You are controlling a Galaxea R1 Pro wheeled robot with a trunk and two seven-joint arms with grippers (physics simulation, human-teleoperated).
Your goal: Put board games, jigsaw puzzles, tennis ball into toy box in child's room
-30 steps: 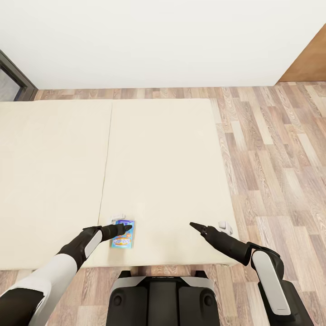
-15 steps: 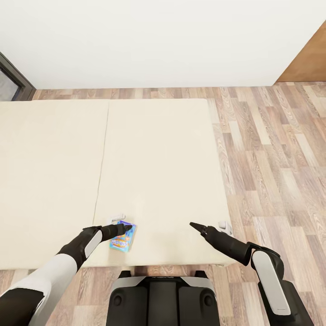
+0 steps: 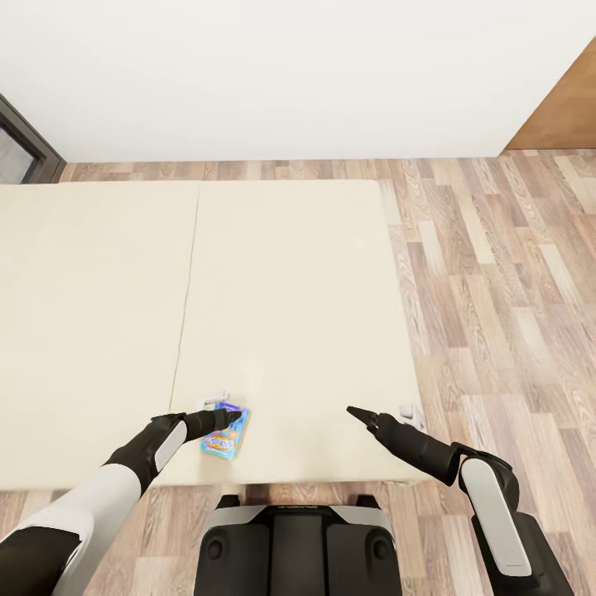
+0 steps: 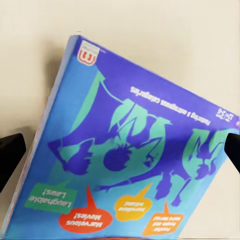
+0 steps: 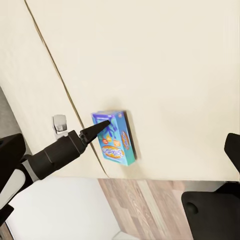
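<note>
Even, bright, flat light; soft faint shadows beside the box (image 5: 114, 137) on the bed (image 3: 290, 273). Left wrist close-up slightly blurred; no glare.

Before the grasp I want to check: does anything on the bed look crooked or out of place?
The board game box lies slightly askew to the bed edge, near the front. It looks intact; the left gripper hangs over it.

Your head camera looks down over the bed (image 3: 290, 290); both wrist cameras share its board game (image 4: 130, 150), the left very close.
</note>
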